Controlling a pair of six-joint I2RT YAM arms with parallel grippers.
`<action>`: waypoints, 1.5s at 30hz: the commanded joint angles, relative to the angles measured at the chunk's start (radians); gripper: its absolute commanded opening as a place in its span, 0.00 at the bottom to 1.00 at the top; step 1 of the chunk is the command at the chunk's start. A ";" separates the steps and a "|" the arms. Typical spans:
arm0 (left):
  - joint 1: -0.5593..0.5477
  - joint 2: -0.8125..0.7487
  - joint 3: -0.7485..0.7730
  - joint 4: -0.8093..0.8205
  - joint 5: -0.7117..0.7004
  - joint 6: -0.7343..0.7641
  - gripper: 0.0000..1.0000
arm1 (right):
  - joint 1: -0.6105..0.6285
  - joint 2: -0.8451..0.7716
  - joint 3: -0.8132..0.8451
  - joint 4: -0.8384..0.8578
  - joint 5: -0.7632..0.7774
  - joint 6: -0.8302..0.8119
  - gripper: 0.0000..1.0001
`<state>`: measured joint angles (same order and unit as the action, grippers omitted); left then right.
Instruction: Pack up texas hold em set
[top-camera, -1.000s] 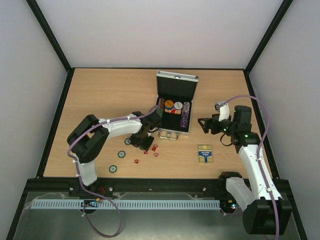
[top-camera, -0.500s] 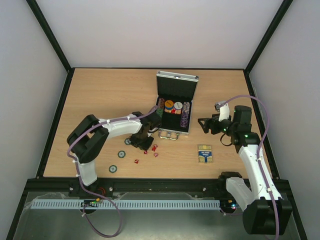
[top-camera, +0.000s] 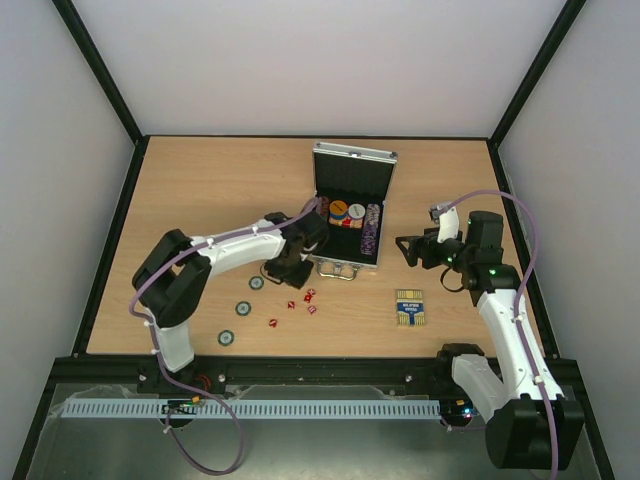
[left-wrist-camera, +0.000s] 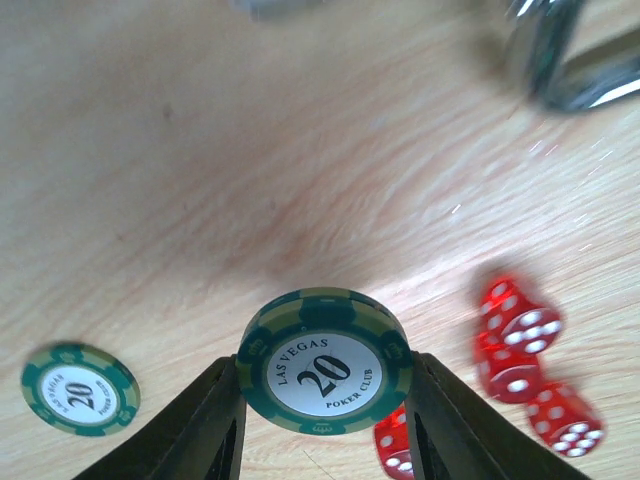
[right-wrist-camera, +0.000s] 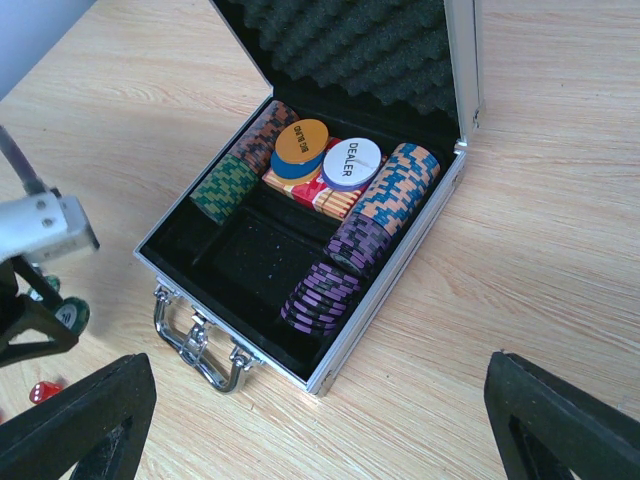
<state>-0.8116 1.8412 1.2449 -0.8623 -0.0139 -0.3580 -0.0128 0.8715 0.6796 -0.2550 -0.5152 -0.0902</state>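
Observation:
The silver case (top-camera: 372, 232) lies open mid-table, with rows of chips (right-wrist-camera: 325, 290) in its black lining and its metal handle (right-wrist-camera: 195, 345) facing the near edge. My left gripper (top-camera: 290, 262) is shut on a green "20" chip (left-wrist-camera: 325, 360) and holds it above the table, just left of the handle. Red dice (left-wrist-camera: 520, 330) lie below and to its right, and they also show in the top view (top-camera: 310, 296). My right gripper (top-camera: 403, 248) is open and empty, right of the case. The blue-and-yellow deck box (top-camera: 409, 306) lies flat below it.
Three loose green chips (top-camera: 241, 308) lie on the table left of the dice; one shows in the left wrist view (left-wrist-camera: 80, 388). The case lid (top-camera: 354, 170) stands up at the back. A "DEALER" button (right-wrist-camera: 350, 162) rests on the red card box inside. Black frame rails border the table.
My left gripper has moved away from the dice towards the case's front left corner, with the green chip in it. The right arm has not moved.

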 joint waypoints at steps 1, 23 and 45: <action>-0.004 -0.062 0.062 0.039 -0.029 -0.029 0.33 | -0.003 0.000 -0.007 0.011 -0.013 -0.010 0.91; -0.001 0.020 0.034 0.562 -0.221 -0.187 0.32 | -0.004 0.000 -0.011 0.013 -0.003 -0.009 0.91; 0.043 0.113 0.034 0.609 -0.218 -0.208 0.32 | -0.004 0.012 -0.011 0.012 -0.003 -0.012 0.91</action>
<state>-0.7795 1.9362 1.2781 -0.2810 -0.2111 -0.5545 -0.0128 0.8787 0.6792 -0.2554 -0.5144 -0.0902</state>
